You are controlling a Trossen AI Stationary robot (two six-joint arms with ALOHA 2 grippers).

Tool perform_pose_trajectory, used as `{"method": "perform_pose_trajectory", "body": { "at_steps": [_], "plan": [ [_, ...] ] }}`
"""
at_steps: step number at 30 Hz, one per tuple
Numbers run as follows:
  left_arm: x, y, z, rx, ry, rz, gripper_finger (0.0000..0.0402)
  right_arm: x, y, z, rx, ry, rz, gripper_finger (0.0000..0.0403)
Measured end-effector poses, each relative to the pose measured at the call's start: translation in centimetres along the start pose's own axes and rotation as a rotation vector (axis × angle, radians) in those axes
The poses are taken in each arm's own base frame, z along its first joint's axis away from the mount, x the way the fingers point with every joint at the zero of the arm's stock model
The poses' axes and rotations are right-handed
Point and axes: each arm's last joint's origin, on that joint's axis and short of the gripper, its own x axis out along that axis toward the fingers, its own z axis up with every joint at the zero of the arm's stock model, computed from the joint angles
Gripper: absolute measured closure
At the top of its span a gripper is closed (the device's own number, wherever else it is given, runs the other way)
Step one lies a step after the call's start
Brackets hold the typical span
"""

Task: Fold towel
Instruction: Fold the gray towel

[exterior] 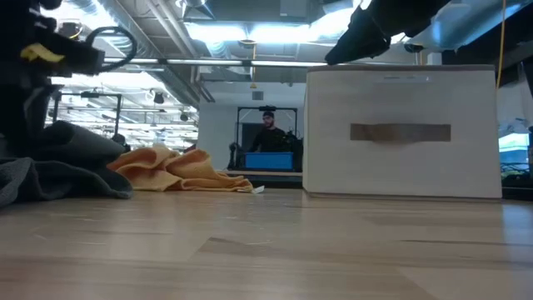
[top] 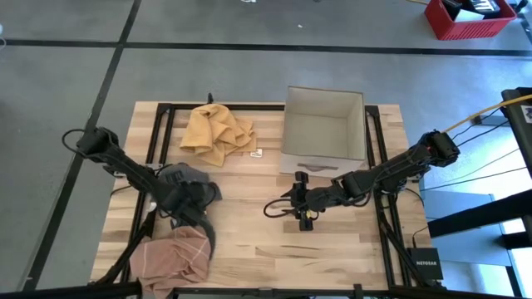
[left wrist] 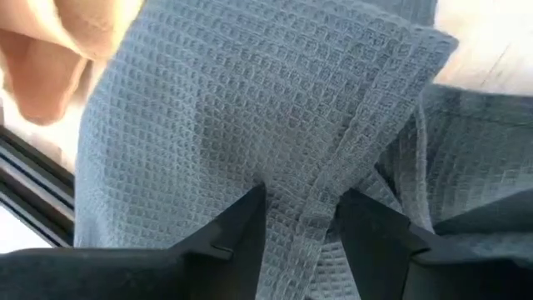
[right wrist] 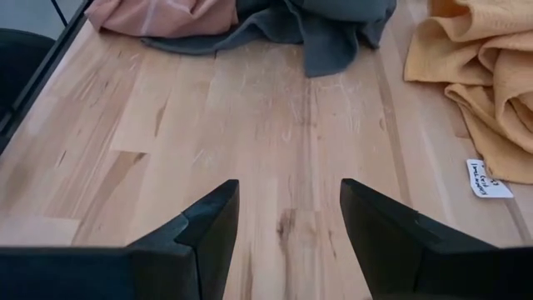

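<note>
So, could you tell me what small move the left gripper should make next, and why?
Probably close the left gripper on the grey towel: its fingers straddle a folded hem and stand apart, so the cloth does not look pinched. The right gripper waits open over bare table.

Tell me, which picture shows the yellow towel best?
The high view: the whole crumpled yellow towel shows from above, beside the box. The low view sees it only side-on. The right wrist view catches just part of it. The left wrist view misses it.
</note>
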Motion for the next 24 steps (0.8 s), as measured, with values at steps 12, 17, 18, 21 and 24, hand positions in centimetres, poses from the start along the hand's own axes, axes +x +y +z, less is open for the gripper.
{"method": "perform_pose_trajectory", "body": {
  "at_steps": [12,17,18,21,24],
  "plan": [
    [-1.3,0.4,0.2,0.054,0.072,0.106,0.0341,0.0,0.0,0.0,-0.001,-0.002,-0.003,0.019],
    [-3.6,0.2,1.4,0.125,-0.001,0.062,0.0395,0.0,0.0,0.2,0.004,-0.019,0.006,0.019],
    [-4.0,0.1,1.7,0.129,-0.031,0.058,0.0394,0.0,0.1,0.3,0.005,-0.026,0.013,0.019],
    [-5.6,0.1,2.6,0.145,-0.102,0.043,0.039,0.0,0.1,0.5,0.008,-0.049,0.019,0.019],
    [-7.1,0.2,3.4,0.144,-0.176,0.029,0.0398,0.0,0.1,0.7,-0.009,-0.066,0.019,0.019]
  ]
}}
